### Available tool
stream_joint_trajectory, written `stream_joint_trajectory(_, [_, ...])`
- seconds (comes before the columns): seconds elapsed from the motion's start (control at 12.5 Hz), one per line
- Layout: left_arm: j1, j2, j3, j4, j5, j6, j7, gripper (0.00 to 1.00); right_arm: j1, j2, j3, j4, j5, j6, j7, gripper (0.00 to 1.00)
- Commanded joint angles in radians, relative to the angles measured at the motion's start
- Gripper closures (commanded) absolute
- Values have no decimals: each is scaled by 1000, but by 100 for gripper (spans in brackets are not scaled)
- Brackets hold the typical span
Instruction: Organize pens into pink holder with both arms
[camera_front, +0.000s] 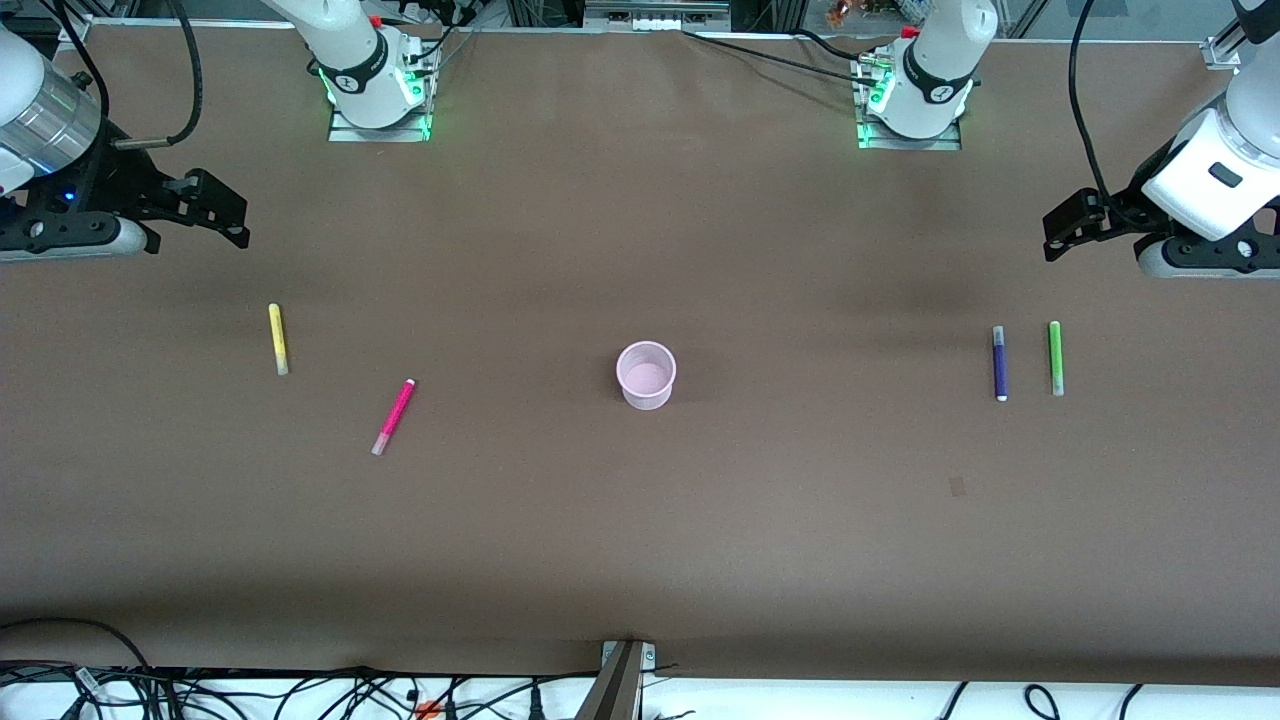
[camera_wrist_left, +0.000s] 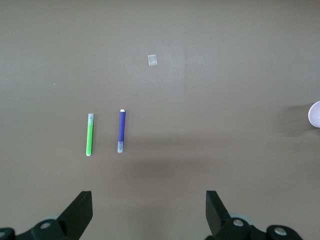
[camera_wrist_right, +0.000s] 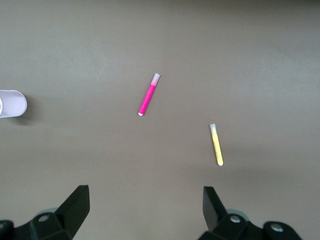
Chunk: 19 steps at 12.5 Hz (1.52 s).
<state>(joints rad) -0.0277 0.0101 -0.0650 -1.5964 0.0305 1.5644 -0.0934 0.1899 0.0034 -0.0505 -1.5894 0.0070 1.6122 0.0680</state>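
The pink holder (camera_front: 646, 374) stands upright and empty at the table's middle; its edge shows in the left wrist view (camera_wrist_left: 315, 114) and the right wrist view (camera_wrist_right: 12, 104). The yellow pen (camera_front: 278, 338) (camera_wrist_right: 216, 145) and the magenta pen (camera_front: 393, 416) (camera_wrist_right: 149, 94) lie toward the right arm's end. The purple pen (camera_front: 999, 363) (camera_wrist_left: 121, 130) and the green pen (camera_front: 1055, 357) (camera_wrist_left: 89, 134) lie side by side toward the left arm's end. My left gripper (camera_front: 1062, 226) (camera_wrist_left: 148, 210) is open and empty, up over its end of the table. My right gripper (camera_front: 228, 212) (camera_wrist_right: 146, 206) is open and empty over its end.
The brown table covering (camera_front: 640, 540) spans the view. A small pale patch (camera_front: 957, 486) (camera_wrist_left: 152, 60) lies on it, nearer the front camera than the purple pen. The arm bases (camera_front: 378, 90) (camera_front: 912, 100) stand along the table's top edge. Cables lie below the front edge.
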Motion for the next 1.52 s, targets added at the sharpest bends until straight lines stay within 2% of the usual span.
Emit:
stream_joint_trajectory(0.0, [-28, -22, 22, -16, 15, -15, 9, 0, 3, -22, 3, -21, -13, 17, 6, 0])
stream_joint_trajectory(0.32, [-18, -16, 25, -14, 8, -15, 11, 0, -9, 16, -6, 11, -12, 28, 10, 0])
stream_joint_trajectory(0.72, [-18, 10, 21, -7, 15, -53, 8, 0, 3, 147, -5, 9, -80, 28, -10, 0])
stream_joint_trajectory(1.04, [-9, 149, 28, -25, 22, -138, 9, 0, 31, 179, 3, 11, -97, 23, 3, 0])
stream_joint_trajectory(1.2, [5, 232, 27, -60, 110, -69, 26, 0, 34, 197, 3, -7, -87, 38, 24, 0])
stream_joint_trajectory(1.28, [11, 261, 27, -101, 161, 9, 94, 0, 34, 216, 3, -33, -85, 76, 77, 0])
stream_joint_trajectory(1.44, [87, 280, 25, -216, 170, 225, 201, 0, 40, 220, 4, -140, -73, 200, 221, 0])
